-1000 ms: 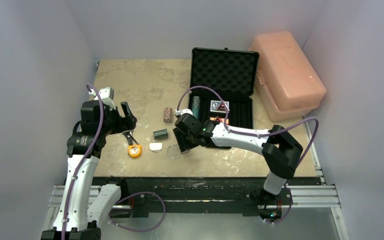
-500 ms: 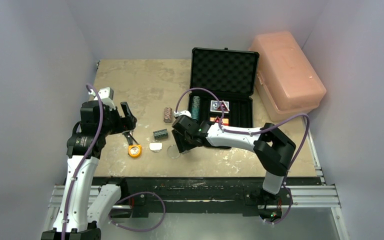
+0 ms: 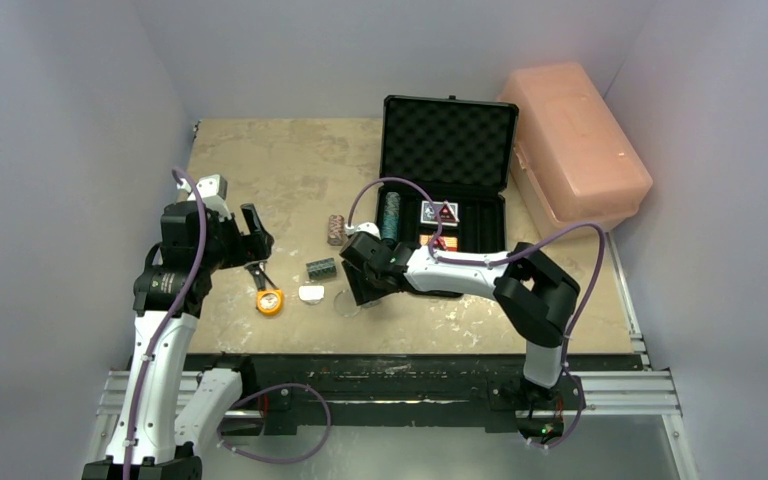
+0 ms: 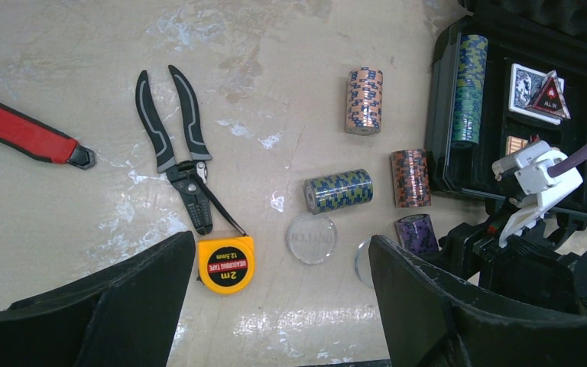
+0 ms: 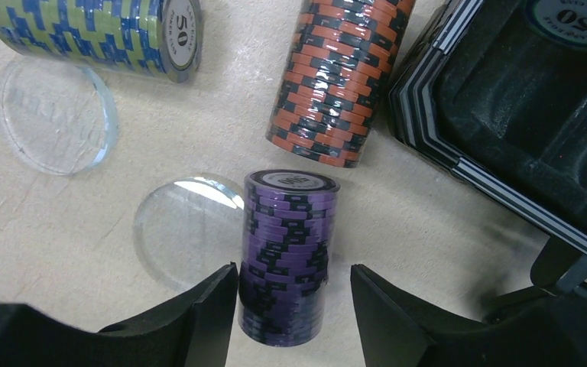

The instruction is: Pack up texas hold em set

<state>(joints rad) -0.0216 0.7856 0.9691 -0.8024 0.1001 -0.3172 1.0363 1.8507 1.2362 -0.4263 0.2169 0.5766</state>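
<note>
Tabletop (image 5: 38, 229), right jaws open around purple chips (image 5: 287, 252)

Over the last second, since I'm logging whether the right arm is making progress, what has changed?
The right arm swung its elbow left, toward the table's middle, and the right gripper crept slightly left. Its open fingers straddle the purple chip stack, and nothing has been taken hold of. The left gripper, briefcase, other chip stacks, discs and tape measure stayed put.
</note>
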